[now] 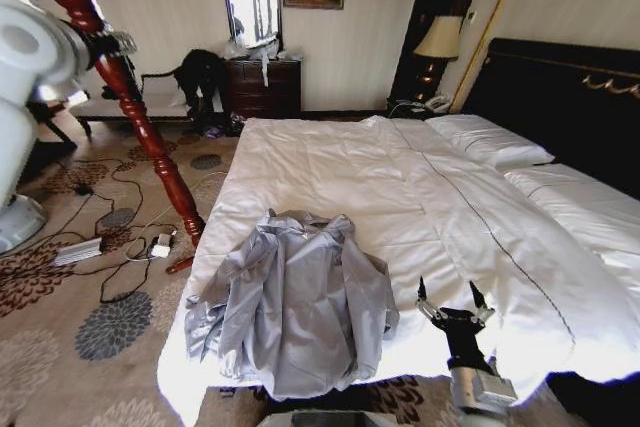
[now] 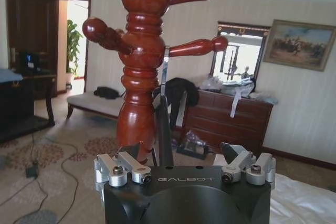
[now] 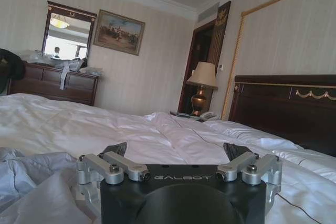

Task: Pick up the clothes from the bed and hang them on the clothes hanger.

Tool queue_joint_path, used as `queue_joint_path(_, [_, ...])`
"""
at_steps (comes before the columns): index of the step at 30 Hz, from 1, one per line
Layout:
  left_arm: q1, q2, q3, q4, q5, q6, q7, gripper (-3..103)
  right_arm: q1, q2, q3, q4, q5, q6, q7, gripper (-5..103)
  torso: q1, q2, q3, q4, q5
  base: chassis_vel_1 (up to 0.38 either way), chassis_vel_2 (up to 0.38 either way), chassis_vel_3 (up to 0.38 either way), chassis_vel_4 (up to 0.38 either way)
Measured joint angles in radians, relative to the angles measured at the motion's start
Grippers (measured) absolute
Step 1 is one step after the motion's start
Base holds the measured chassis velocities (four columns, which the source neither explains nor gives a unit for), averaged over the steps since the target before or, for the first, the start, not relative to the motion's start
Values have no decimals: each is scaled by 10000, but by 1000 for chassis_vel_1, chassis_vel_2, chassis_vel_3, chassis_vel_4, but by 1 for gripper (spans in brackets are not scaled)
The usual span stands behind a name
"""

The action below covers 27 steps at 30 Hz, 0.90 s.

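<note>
One grey-blue shirt is lying crumpled at the foot of the bed. Just beside it, the right pincer is hovering spread wide, empty. The left pincer is gaping empty before the wooden coat stand.

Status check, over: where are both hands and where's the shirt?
Right hand open, low over the bed, beside the shirt. Left hand open, raised by the wooden coat stand. Shirt crumpled at the bed's foot, ungrasped.
</note>
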Motion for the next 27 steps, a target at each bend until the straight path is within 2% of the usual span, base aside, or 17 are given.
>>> queue_joint_path(2, [-293,-389,150,890,47,40,66,89,12,14,-8,0,0,1,7,100,0,0,1,1,-3,0,0,0,0])
queue_joint_path(3, [-293,-389,150,890,47,40,66,89,12,14,-8,0,0,1,7,100,0,0,1,1,-3,0,0,0,0])
queue_joint_path(8, [-1043,-1573,560,2890,670,46,98,86,61,203,90,8,5,9,70,100,0,0,1,1,-3,0,0,0,0])
queue_joint_path(10, [-1221,-1793,648,3238,786,46,114,86,69,253,92,8,5,9,86,100,1,0,1,-4,-1,0,0,0,0])
queue_joint_path(13, [-1795,-2431,1067,4314,1058,43,367,85,67,344,34,8,-12,9,92,100,1,0,0,-4,3,0,0,0,0])
queue_joint_path(14, [-1795,-2431,1067,4314,1058,43,367,85,67,344,34,8,-12,9,92,100,1,0,0,-4,3,0,0,0,0])
queue_joint_path(18, [-2223,-2898,1496,5576,1749,36,935,85,67,407,-25,-56,-56,65,101,100,1,0,1,1,-2,0,0,0,0])
queue_joint_path(27, [-2355,-2853,1353,6253,2143,16,1245,85,87,344,-27,-158,-50,156,105,100,-2,1,-1,7,-4,0,0,0,0])
